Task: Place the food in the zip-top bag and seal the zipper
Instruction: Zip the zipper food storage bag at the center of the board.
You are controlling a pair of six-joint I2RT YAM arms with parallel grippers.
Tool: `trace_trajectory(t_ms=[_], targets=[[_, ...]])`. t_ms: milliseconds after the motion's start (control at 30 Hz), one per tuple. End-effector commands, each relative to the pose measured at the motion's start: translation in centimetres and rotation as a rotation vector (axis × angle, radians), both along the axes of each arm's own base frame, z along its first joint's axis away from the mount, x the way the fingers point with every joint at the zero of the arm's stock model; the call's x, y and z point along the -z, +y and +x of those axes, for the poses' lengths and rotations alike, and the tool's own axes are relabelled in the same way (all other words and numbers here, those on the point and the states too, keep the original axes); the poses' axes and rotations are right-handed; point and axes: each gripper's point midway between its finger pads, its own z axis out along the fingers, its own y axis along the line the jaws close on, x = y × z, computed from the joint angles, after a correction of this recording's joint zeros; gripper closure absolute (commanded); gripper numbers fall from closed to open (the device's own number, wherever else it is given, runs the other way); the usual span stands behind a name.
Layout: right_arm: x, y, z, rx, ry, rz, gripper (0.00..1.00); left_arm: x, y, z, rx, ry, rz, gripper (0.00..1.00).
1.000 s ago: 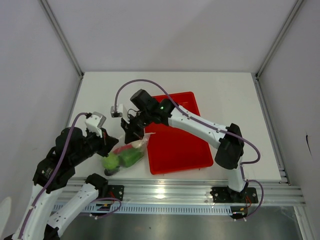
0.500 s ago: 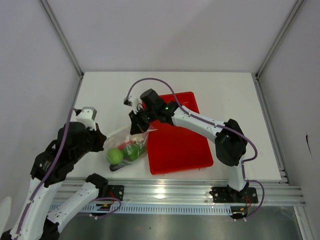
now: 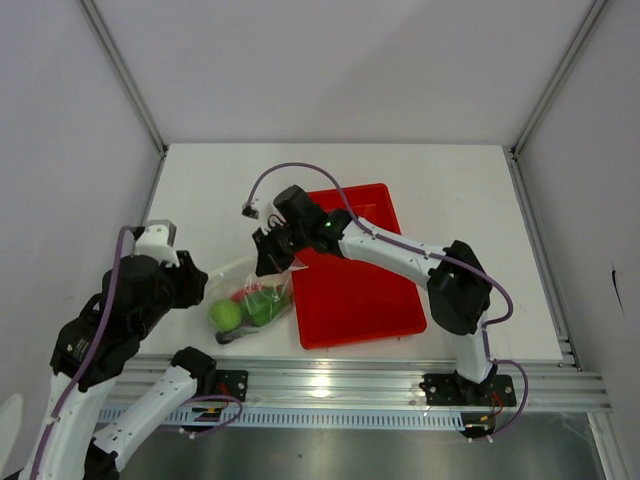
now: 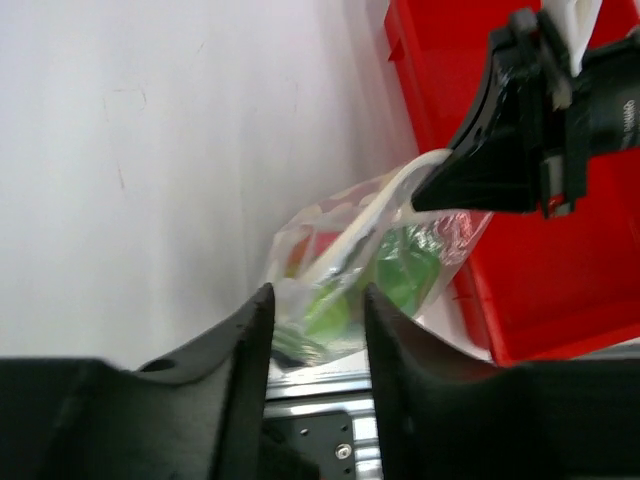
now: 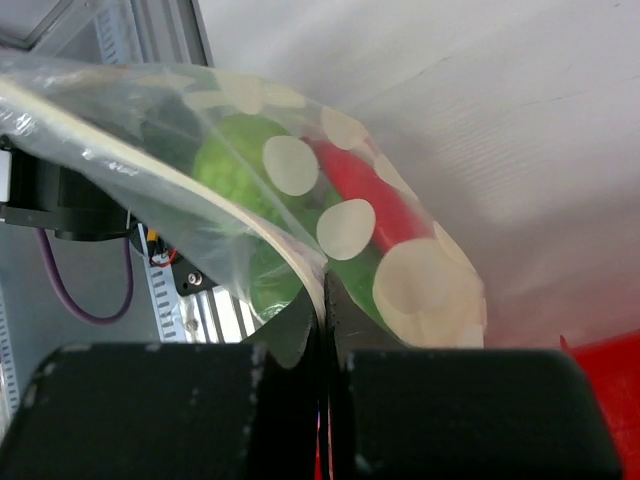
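The clear zip-top bag (image 3: pixel 250 300) hangs by one top corner from my right gripper (image 3: pixel 272 256), just left of the red tray. My right gripper (image 5: pixel 325 285) is shut on the zipper (image 5: pixel 200 180), a pale strip that curves away from the jaws. Inside the bag is the food: a round green piece (image 3: pixel 225 315), other green pieces (image 4: pixel 405 275) and a red chili (image 5: pixel 365 200). My left gripper (image 4: pixel 315 305) is open, with the bag (image 4: pixel 370 250) a little beyond its fingertips and nothing between them. In the top view the left gripper (image 3: pixel 198 285) sits left of the bag.
The red tray (image 3: pixel 370 300) lies right of the bag, its near left corner close to it. The table's front edge and the metal rail (image 3: pixel 330 380) run just below the bag. White walls close in the left, right and back.
My left gripper has opened, let go of the bag and drawn back to the left. The bag now hangs from the right gripper alone and has sagged.
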Motion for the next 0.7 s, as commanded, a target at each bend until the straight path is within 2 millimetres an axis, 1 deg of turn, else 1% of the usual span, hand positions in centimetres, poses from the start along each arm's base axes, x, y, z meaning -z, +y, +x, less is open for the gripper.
trace_trajectory(t_ms=[0, 33, 100, 133, 167, 233, 267, 333, 367, 400, 467, 500, 533, 567, 600, 633, 667], targets=[[-2.2, 1.1, 0.1, 0.002, -0.061, 0.02, 1.0, -2.0, 0.5, 0.4, -0.031, -0.104, -0.028, 0.54], [-2.4, 1.4, -0.2, -0.004, -0.068, 0.024, 1.0, -2.1, 0.6, 0.3, -0.026, -0.112, -0.027, 0.41], [-3.1, 2.1, 0.0, 0.01, -0.072, 0.031, 1.0, -2.5, 0.8, 0.3, -0.037, -0.132, -0.033, 0.28], [-3.3, 2.4, 0.1, 0.012, -0.069, 0.033, 1.0, -2.7, 1.0, 0.2, -0.05, -0.141, -0.038, 0.12], [-3.6, 3.0, 0.5, 0.014, -0.072, 0.041, 1.0, -3.0, 1.2, 0.2, -0.063, -0.154, -0.042, 0.07], [-3.4, 3.6, 1.1, 0.016, -0.076, 0.045, 1.0, -3.9, 1.7, -0.1, -0.084, -0.193, -0.061, 0.0], [-3.2, 4.3, 1.8, 0.021, -0.082, 0.053, 1.0, -4.3, 1.7, -0.2, -0.083, -0.208, -0.074, 0.01], [-2.5, 4.8, 3.0, 0.029, -0.1, 0.053, 1.0, -5.5, 1.1, -0.8, -0.041, -0.259, -0.121, 0.0], [-2.3, 4.9, 3.8, 0.041, -0.112, 0.052, 1.0, -5.9, 0.7, -1.0, -0.021, -0.275, -0.139, 0.0], [-1.7, 5.4, 4.9, 0.052, -0.126, 0.051, 1.0, -6.3, 0.0, -1.2, 0.018, -0.29, -0.165, 0.0], [-0.9, 5.7, 6.6, 0.073, -0.167, 0.037, 1.0, -6.6, -0.4, -1.7, 0.049, -0.313, -0.192, 0.0], [-0.3, 6.2, 7.8, 0.083, -0.185, 0.031, 1.0, -6.7, -0.6, -1.8, 0.061, -0.317, -0.203, 0.0], [0.1, 6.2, 8.9, 0.107, -0.207, 0.019, 0.95, -6.7, -1.1, -2.1, 0.086, -0.322, -0.22, 0.0], [0.6, 6.2, 9.4, 0.104, -0.221, 0.01, 0.88, -6.6, -1.3, -2.1, 0.096, -0.317, -0.226, 0.0], [0.2, 6.3, 10.6, 0.113, -0.236, 0.022, 0.77, -6.3, -1.5, -2.1, 0.1, -0.304, -0.236, 0.01], [1.5, 6.4, 11.4, 0.129, -0.233, 0.012, 0.56, -5.9, -1.9, -2.1, 0.116, -0.289, -0.243, 0.01], [1.7, 6.3, 12.2, 0.143, -0.235, 0.013, 0.47, -5.5, -2.1, -2.1, 0.123, -0.276, -0.246, 0.01]])
